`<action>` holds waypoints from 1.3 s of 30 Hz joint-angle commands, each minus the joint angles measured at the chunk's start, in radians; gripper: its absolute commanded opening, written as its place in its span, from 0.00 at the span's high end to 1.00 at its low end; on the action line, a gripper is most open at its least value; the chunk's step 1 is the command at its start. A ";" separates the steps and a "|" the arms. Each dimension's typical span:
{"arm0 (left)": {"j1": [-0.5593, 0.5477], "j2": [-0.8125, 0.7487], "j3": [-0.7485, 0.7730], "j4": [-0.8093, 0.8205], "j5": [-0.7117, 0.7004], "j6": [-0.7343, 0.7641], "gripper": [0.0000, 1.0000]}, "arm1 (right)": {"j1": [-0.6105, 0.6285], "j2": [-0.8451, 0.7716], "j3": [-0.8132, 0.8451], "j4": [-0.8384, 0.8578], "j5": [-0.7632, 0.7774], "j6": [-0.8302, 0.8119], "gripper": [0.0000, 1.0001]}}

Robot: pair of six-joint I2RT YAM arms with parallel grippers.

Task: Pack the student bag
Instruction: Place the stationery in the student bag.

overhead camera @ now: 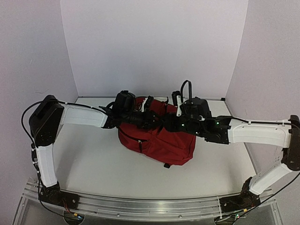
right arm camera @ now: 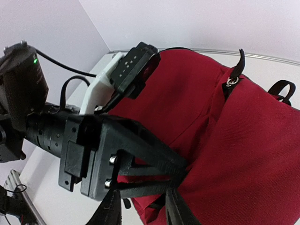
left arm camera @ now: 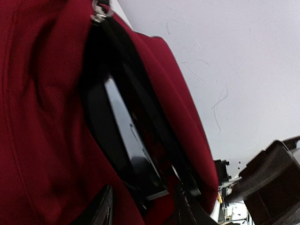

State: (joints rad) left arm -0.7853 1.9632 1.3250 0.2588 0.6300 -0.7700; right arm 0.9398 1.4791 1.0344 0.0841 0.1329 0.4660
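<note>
The dark red student bag (overhead camera: 159, 143) lies on the table, its top toward the back wall. Both grippers hover over its upper part, close together. My left gripper (overhead camera: 151, 117) is at the bag's black-edged opening (left arm camera: 117, 56). In its wrist view its gripper (left arm camera: 144, 208) has the fingers apart, with red fabric (left arm camera: 42, 117) and the near end of a glossy dark flat object (left arm camera: 126, 136) between them; that object lies inside the opening. My right gripper (overhead camera: 165, 123) is beside it, its gripper (right arm camera: 143, 208) partly open and empty above the bag (right arm camera: 243, 140).
The left gripper's finger (right arm camera: 185, 166) touches a fold of the bag right in front of my right fingers. A metal zip pull (right arm camera: 229, 80) and black straps (right arm camera: 281, 89) lie on the bag. White walls enclose the table on three sides.
</note>
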 commanded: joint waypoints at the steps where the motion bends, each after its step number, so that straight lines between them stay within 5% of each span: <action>1: -0.032 -0.154 -0.094 0.037 0.085 0.038 0.56 | 0.006 -0.101 -0.010 0.026 0.010 0.010 0.53; 8: -0.032 -0.225 -0.162 -0.167 -0.105 0.123 0.51 | -0.019 -0.133 -0.005 -0.185 0.264 0.154 0.23; 19: -0.040 -0.243 -0.098 -0.374 -0.313 0.347 0.32 | -0.193 -0.103 -0.114 -0.206 0.048 0.267 0.14; 28: -0.047 -0.198 -0.052 -0.325 -0.360 0.350 0.32 | -0.213 -0.057 -0.150 -0.096 -0.082 0.294 0.29; 33: -0.048 -0.139 -0.013 -0.281 -0.288 0.332 0.34 | -0.215 -0.036 -0.161 -0.051 -0.109 0.306 0.47; 36: -0.048 -0.104 0.008 -0.293 -0.266 0.331 0.47 | -0.216 -0.032 -0.161 -0.041 -0.103 0.304 0.64; 39: -0.048 -0.100 0.007 -0.304 -0.263 0.332 0.73 | -0.222 -0.022 -0.155 -0.037 -0.095 0.293 0.86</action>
State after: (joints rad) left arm -0.8283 1.8501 1.2900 -0.0606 0.3437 -0.4431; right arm 0.7151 1.4360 0.8806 -0.0157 0.0686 0.7604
